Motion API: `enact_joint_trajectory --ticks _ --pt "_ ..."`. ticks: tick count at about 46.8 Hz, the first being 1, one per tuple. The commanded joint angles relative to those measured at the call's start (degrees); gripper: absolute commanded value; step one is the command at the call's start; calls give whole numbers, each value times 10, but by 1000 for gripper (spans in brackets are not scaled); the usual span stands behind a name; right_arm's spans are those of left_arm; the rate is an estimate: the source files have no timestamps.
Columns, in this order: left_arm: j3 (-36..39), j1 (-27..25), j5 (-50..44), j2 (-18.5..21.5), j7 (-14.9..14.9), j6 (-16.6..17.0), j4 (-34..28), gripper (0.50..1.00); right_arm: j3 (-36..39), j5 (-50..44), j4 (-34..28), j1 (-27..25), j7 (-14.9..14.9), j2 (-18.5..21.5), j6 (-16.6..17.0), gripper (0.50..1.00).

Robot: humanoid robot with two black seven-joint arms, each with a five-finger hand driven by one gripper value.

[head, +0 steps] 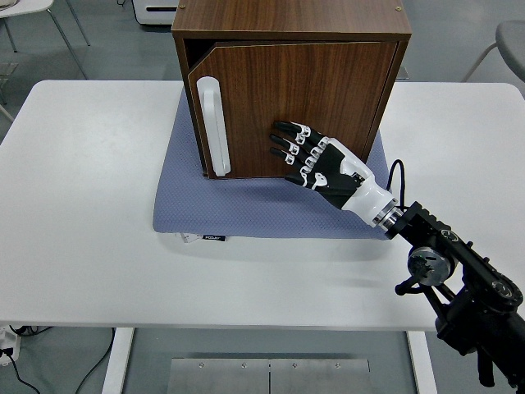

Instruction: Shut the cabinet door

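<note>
The right hand [316,160] lies flat against the lower middle of the cabinet door [287,107], its fingers [289,139] spread and extended, holding nothing; it presses with the fingertips and palm rather than gripping the white handle [215,127], which stands upright near the door's free left edge, well apart from the hand. The arm reaches in from the lower right corner; the left arm does not show. The door is nearly flush with the front of the wooden cabinet [291,20], which sits on a blue mat [176,205] on the white tabletop [82,205]. Most of the closing looks done: the panel covers almost the whole opening, and only a thin dark gap shows along the top and at the upper left corner. From this high angle it is hard to say whether the door's left edge is fully seated or stands slightly proud of the frame. What seems left is a last short push to bring that edge home, then drawing the hand away.
</note>
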Motion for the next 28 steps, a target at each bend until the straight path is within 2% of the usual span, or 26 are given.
enact_joint_trajectory --ticks 1,13,23,28 --pt "0 0 0 0 0 0 0 1000 0 1 0 3 -1 0 0 1000" --pt "0 0 0 0 0 0 0 1000 23 1 0 3 0 0 0 1000" --pt "0 0 0 0 0 0 0 1000 58 22 0 1 21 0 0 1000" --pt "0 0 0 0 0 0 0 1000 67 25 1 -3 22 0 0 1000"
